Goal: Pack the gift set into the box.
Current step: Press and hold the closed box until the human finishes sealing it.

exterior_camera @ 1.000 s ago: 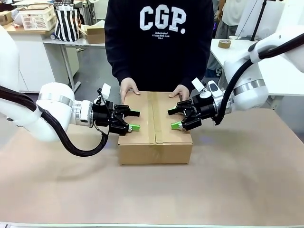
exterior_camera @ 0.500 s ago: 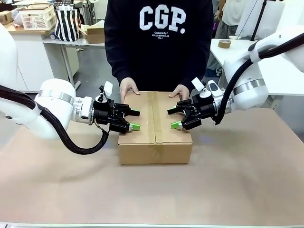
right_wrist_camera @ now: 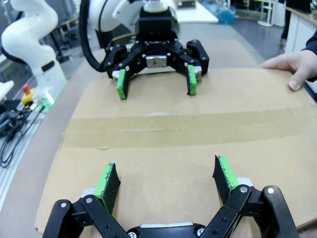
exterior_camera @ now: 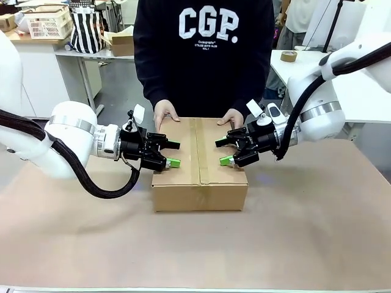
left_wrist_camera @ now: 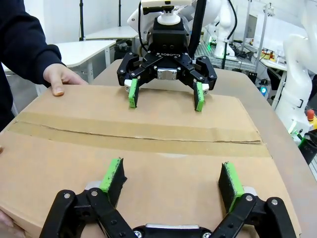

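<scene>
the table carries the box at its middle, toward the far side, with its flaps shut and tape along the centre seam, and a person in a dark sweatshirt stands right behind it. the left gripper reaches over the box's left edge and the right gripper over its right edge, facing each other, both spread wide and holding nothing. the person's hand on the left and hand on the right rest on the top's far edge.
</scene>
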You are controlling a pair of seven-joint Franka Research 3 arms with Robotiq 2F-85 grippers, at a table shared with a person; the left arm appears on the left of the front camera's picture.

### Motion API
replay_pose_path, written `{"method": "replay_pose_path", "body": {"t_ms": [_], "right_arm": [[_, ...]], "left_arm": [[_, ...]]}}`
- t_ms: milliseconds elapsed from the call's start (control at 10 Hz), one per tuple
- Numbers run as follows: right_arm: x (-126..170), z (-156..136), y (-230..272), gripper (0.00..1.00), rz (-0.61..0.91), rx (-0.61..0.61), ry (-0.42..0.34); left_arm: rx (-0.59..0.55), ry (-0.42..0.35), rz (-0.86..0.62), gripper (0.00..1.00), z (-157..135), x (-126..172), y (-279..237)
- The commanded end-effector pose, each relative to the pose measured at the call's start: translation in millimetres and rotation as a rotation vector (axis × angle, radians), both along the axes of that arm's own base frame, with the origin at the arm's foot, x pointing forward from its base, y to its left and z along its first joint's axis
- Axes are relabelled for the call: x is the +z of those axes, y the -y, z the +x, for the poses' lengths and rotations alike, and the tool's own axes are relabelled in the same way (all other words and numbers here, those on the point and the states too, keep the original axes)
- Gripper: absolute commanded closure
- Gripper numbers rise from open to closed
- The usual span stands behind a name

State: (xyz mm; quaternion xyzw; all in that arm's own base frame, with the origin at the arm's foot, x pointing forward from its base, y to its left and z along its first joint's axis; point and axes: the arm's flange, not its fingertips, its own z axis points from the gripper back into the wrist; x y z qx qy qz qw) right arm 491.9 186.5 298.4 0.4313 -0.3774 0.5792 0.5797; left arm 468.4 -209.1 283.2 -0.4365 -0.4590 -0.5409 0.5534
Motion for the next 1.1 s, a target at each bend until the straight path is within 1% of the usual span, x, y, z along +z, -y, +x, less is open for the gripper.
{"method": "replay_pose_path", "body": {"t_ms": [0, 1000], "right_arm": [[-2.1, -0.5, -0.2, 0.00, -0.005, -0.002, -0.001], [-2.1, -0.5, -0.2, 0.00, -0.005, -0.002, -0.001]], "left_arm": [[0.004, 0.005, -0.006, 0.00, -0.3, -5.3, -1.2], [0.004, 0.005, -0.006, 0.00, -0.3, -5.3, -1.2]]}}
